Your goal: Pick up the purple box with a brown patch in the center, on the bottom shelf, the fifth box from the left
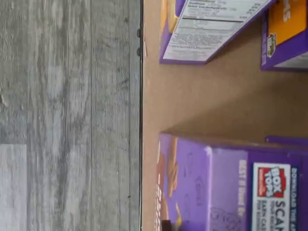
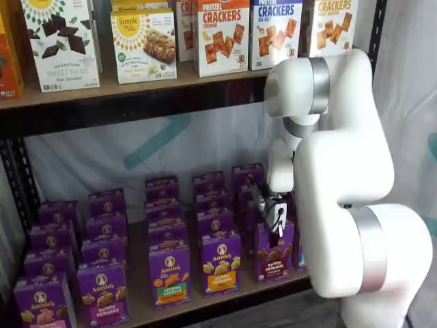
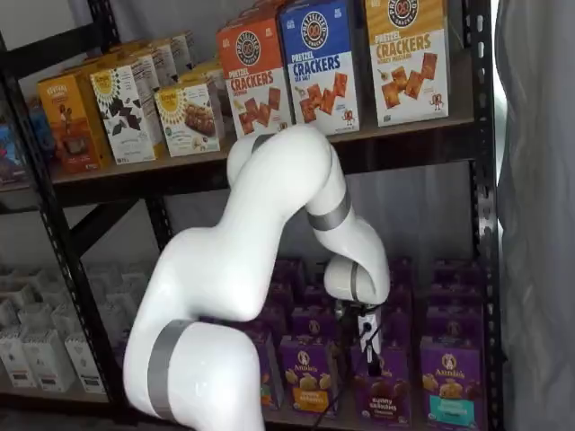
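Note:
The purple box (image 2: 275,253) with brown bunny cookies across its middle stands upright in the front row of the bottom shelf (image 2: 138,298); it also shows in the other shelf view as the purple box (image 3: 382,388). My gripper (image 2: 275,220) hangs straight over its top edge, black fingers pointing down and reaching the carton's top. In both shelf views the fingers (image 3: 367,334) look bunched together, and neither a gap nor a firm grip can be made out. The wrist view looks down on the wooden shelf board (image 1: 202,98) and the top of a purple carton (image 1: 226,183) close below.
Purple cartons with orange (image 2: 220,264) and green (image 2: 169,275) strips stand beside the target, with more rows behind. A teal-strip carton (image 3: 451,382) stands on its other side. Cracker boxes (image 2: 222,35) fill the upper shelf. Grey plank floor (image 1: 67,115) lies past the shelf's front edge.

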Tool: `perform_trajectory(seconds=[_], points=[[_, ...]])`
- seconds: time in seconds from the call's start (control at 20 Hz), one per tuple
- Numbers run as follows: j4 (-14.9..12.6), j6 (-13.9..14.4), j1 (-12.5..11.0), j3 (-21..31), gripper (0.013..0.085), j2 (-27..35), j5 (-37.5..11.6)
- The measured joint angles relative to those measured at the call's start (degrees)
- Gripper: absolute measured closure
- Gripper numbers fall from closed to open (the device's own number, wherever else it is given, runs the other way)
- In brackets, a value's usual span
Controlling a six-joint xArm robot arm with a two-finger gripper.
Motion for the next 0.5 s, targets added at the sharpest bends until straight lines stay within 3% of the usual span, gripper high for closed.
perform_trajectory(seconds=[0.35,0.5], points=[[-0.64,0.61,0.0,0.24,0.053,-0.41,0.8],[-1.87,1.68,-0.08,0.36,0.061,-0.7,1.33]])
